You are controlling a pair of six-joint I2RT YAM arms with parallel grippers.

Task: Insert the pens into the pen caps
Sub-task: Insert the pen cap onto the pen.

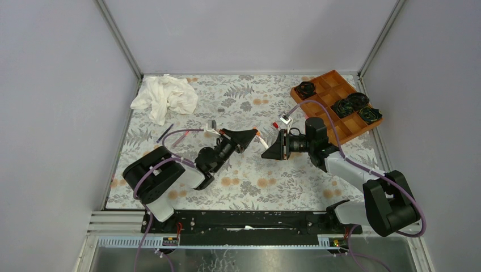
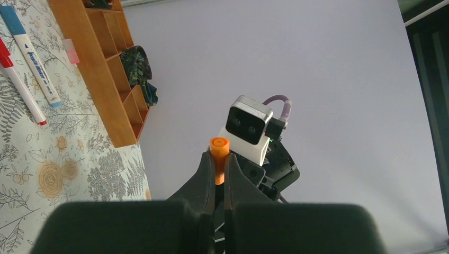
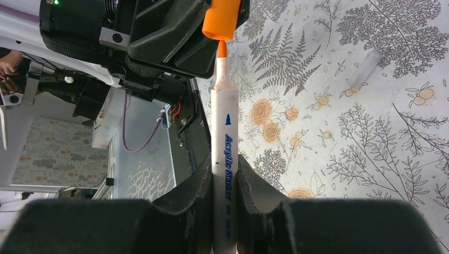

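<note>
**Orange tip at the mouth of the orange cap**

Both arms reach in over the middle of the table (image 1: 249, 181), wrists level, their grippers pointed nose to nose and almost meeting. The left gripper (image 2: 218, 159) is pinched tight on an orange cap (image 2: 218, 147), whose open end sticks out past the fingertips. The right gripper (image 3: 225, 169) clamps the white barrel of a pen (image 3: 224, 121) near its rear end. The pen's orange tip sits right at the cap's opening, in line with it, with the barrel outside.

In the far right corner of the table a wooden tray (image 1: 332, 85) lies at an angle. Four of its compartments each hold a black rosette (image 1: 343, 106). Two more pens (image 2: 32, 58) lie side by side on the table near the tray, and a pink cap (image 2: 70, 51) rests against its side. A crumpled white cloth (image 1: 164, 97) fills the far left corner.
</note>
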